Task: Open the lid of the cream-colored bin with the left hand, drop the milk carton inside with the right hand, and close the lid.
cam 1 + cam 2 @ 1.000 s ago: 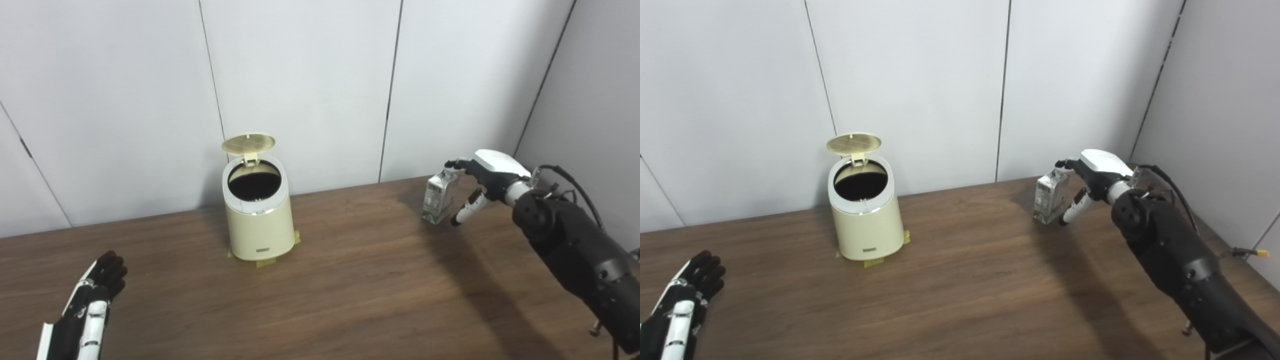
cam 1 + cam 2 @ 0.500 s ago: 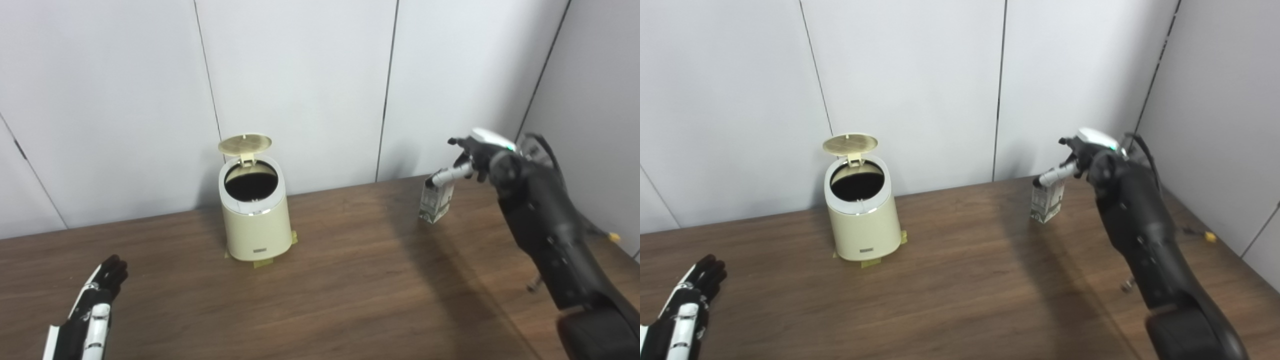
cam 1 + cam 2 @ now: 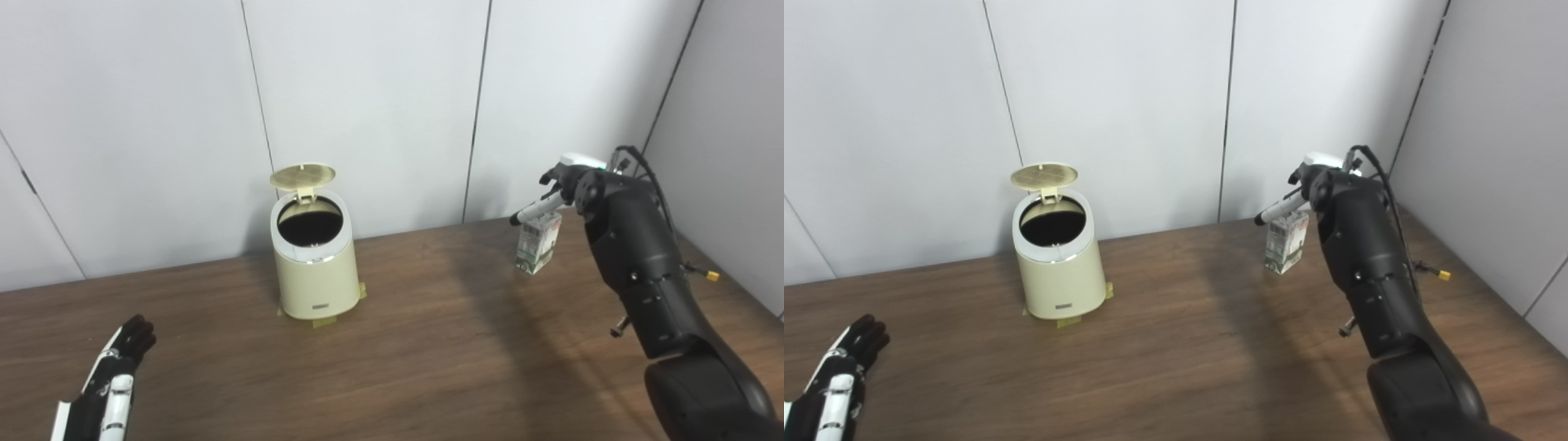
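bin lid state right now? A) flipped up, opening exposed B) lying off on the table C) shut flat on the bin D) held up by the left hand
A: the lid stands up on its hinge behind the dark opening of the cream-colored bin, while the left hand hovers far from it above the table.

The right hand point(image 3: 560, 184) is partly hidden behind its own arm, the left hand point(image 3: 113, 380) is cut off by the bottom edge, and inside the bin point(image 3: 315, 263) is too dark to see.
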Controlling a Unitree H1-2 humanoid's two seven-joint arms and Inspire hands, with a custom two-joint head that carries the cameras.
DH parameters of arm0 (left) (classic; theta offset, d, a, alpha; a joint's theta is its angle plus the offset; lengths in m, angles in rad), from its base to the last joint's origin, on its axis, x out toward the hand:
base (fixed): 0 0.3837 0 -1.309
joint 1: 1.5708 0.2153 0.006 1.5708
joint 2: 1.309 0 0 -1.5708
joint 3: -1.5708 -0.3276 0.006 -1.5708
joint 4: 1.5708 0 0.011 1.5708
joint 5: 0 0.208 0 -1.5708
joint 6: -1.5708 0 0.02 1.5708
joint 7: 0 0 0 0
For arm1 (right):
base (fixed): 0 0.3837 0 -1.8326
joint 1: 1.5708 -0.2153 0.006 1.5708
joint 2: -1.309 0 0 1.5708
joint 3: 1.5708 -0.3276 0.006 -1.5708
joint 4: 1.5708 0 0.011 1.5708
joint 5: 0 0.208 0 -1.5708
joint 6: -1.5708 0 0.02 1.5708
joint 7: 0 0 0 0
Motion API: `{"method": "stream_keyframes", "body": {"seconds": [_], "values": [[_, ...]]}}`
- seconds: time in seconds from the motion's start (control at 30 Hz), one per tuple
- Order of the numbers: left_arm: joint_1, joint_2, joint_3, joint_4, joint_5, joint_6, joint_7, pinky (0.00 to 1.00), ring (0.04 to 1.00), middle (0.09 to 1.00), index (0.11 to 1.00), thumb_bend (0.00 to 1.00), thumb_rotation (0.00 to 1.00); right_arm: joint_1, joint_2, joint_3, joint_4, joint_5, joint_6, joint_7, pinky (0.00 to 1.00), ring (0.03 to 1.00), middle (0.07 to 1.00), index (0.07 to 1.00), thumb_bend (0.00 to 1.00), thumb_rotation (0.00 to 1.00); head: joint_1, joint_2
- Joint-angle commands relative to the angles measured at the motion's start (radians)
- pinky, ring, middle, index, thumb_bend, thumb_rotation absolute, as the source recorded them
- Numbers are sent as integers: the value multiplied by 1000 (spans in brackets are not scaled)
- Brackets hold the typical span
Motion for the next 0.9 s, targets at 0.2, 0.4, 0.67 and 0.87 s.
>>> {"method": "stream_keyframes", "body": {"seconds": [0.2, 0.4, 0.67, 0.87], "values": [[-15, 6, -2, -27, 12, -29, 0, 1000, 917, 903, 900, 312, 785, -67, -18, 54, 49, -104, 3, -15, 599, 754, 792, 794, 940, 545, 0, 4], [-14, 4, -2, -33, 12, -26, 2, 1000, 916, 900, 893, 340, 777, -63, -32, 81, 93, -64, 2, -55, 572, 708, 742, 753, 968, 546, 0, 6], [-10, 5, -4, -44, 7, -18, 1, 1000, 919, 904, 895, 323, 773, -64, -42, 94, 140, -55, 3, -86, 502, 681, 756, 798, 953, 483, 2, 9], [-8, 4, -3, -45, 16, -19, 5, 994, 904, 895, 893, 320, 779, -57, -64, 137, 148, -55, 3, -127, 434, 599, 710, 749, 925, 538, 2, 11]]}}
